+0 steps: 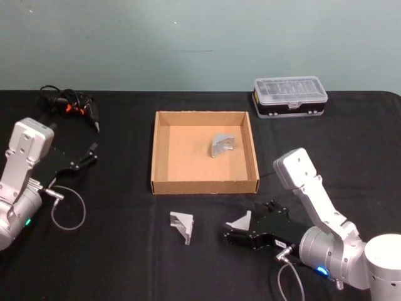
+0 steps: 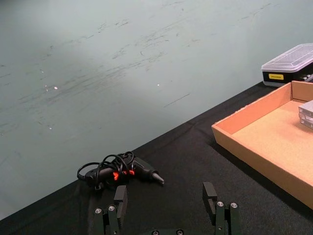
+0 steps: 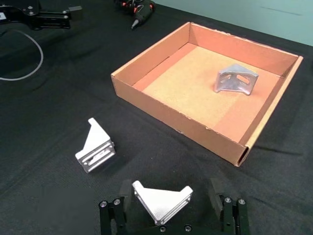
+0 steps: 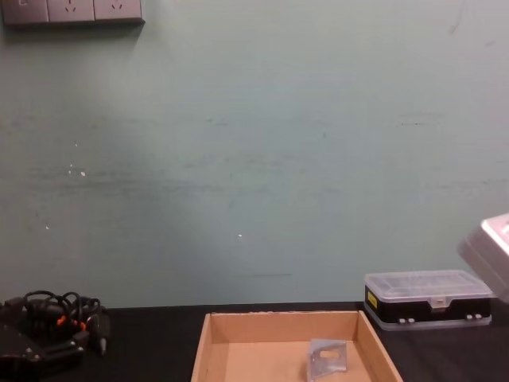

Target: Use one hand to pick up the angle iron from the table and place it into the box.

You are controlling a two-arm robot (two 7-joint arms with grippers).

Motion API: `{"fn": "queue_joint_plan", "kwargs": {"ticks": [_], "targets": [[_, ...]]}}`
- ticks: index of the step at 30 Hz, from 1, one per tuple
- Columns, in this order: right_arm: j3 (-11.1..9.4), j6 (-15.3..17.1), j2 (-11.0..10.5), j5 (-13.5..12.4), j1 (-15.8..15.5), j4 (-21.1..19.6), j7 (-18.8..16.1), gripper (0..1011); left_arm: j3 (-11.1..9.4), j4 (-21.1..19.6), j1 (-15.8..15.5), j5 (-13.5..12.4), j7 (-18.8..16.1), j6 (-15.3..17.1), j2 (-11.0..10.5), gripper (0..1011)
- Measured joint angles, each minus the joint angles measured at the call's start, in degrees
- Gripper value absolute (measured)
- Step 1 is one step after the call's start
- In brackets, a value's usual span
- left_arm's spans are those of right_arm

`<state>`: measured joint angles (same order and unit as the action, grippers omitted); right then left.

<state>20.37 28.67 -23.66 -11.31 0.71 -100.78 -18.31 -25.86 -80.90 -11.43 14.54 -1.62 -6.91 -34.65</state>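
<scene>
The right gripper (image 3: pixel 170 195) is sitting low by the near edge of the table (image 1: pixel 125 263), its fingers spread apart and straddling an angle iron (image 3: pixel 161 204). A second angle iron (image 1: pixel 182 226) is lying just to its left. Farther back, mid-table, the box (image 1: pixel 203 186) is holding a third angle iron (image 1: pixel 221 144). The left gripper (image 2: pixel 166 196), fingers apart, is waiting near the left edge.

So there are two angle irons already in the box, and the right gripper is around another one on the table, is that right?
Not quite. The box holds one angle iron, not two, as the head view shows. The rest stands: the right gripper is around a second angle iron on the table, with its jaws open on either side.
</scene>
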Motion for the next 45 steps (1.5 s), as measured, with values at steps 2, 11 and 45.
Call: {"fn": "queue_joint_plan", "kwargs": {"ticks": [2,11,45], "targets": [[0.0,-0.1,0.1,0.0,0.1,0.2,-0.2,1000,0.0,0.0,0.0,0.0,0.0,0.0,0.0,1011],[0.0,-0.7,0.6,-0.5,0.5,1.5,-1.2,1000,0.0,0.0,0.0,0.0,0.0,0.0,0.0,1011],[1.4,-1.4,1.3,-0.6,2.5,4.2,-1.5,862,0.0,0.0,0.0,0.0,0.0,0.0,0.0,1012]]}}
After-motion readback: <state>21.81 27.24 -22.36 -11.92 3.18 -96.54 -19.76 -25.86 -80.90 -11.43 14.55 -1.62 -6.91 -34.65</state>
